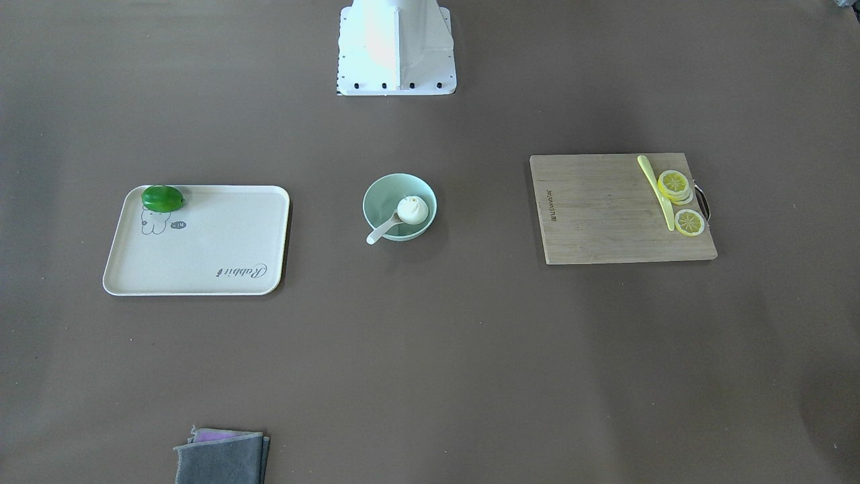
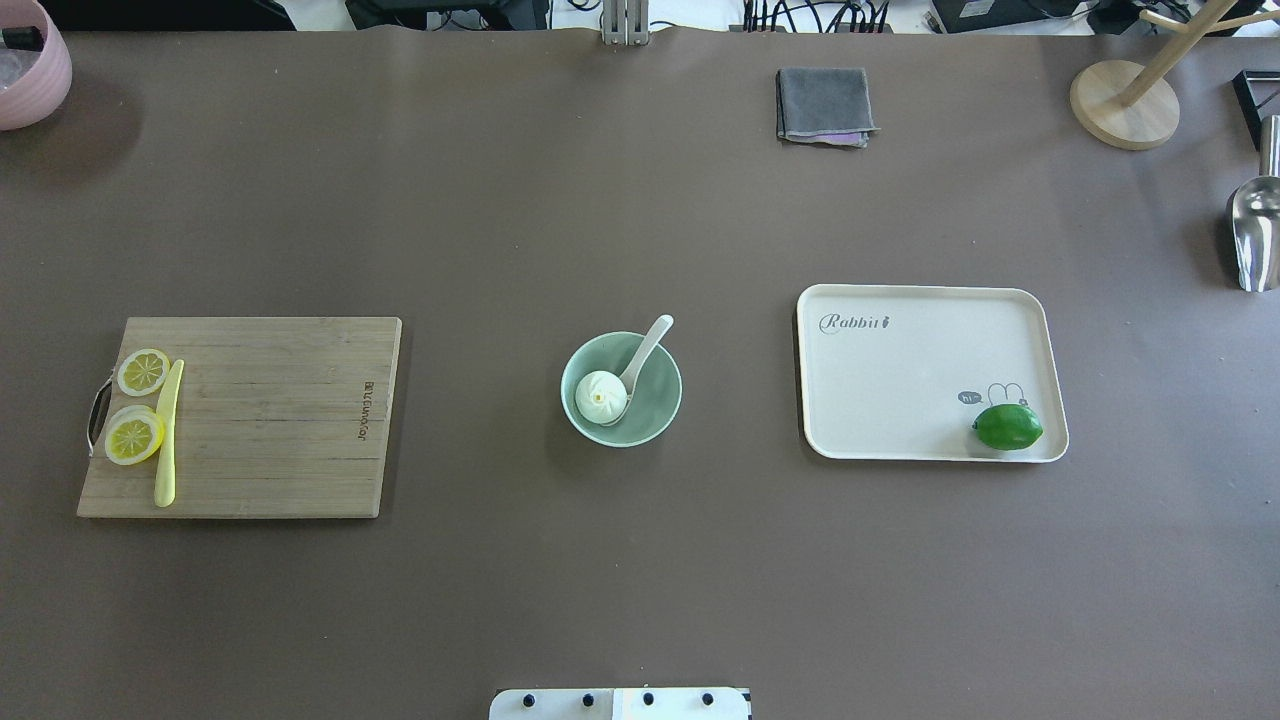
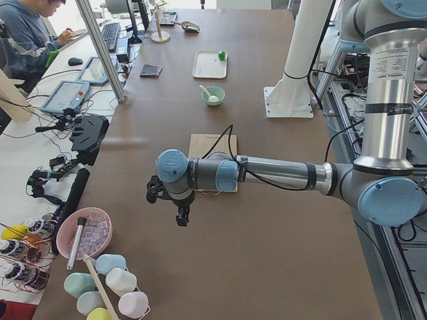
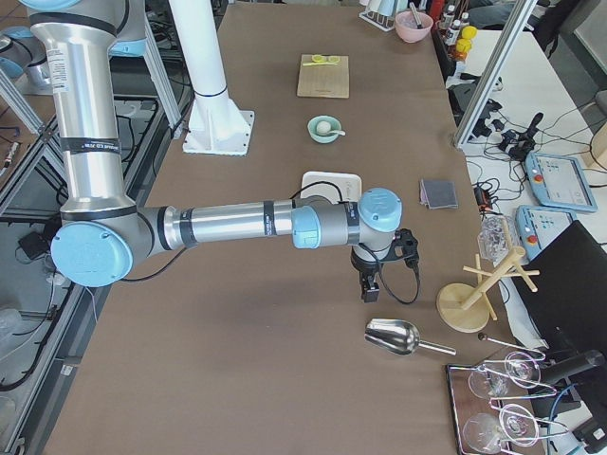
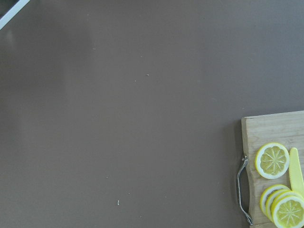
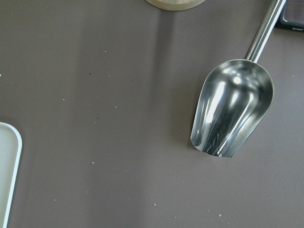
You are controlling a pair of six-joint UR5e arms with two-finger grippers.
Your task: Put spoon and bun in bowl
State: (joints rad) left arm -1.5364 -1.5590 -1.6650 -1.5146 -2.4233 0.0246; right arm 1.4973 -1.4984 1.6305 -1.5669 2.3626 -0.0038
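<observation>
The pale mint-green bowl (image 1: 377, 195) (image 2: 662, 402) stands at the table's middle. The white pleated bun (image 1: 413, 210) (image 2: 600, 396) sits inside it. The cream-white spoon (image 1: 381, 231) (image 2: 647, 347) lies in the bowl with its scoop beside the bun and its handle over the rim. My left gripper (image 3: 181, 217) hangs over bare table at the left end, far from the bowl. My right gripper (image 4: 368, 290) hangs over the right end near a metal scoop. Both show only in the side views, so I cannot tell whether they are open or shut.
A cream tray (image 2: 900, 400) with a green lime (image 2: 1008, 427) lies right of the bowl. A wooden cutting board (image 2: 270, 420) with lemon slices (image 2: 135, 436) and a pale-yellow knife (image 2: 167, 440) lies left. A grey cloth (image 2: 823, 104), a metal scoop (image 2: 1255, 235) and a wooden stand (image 2: 1125, 100) are farther out.
</observation>
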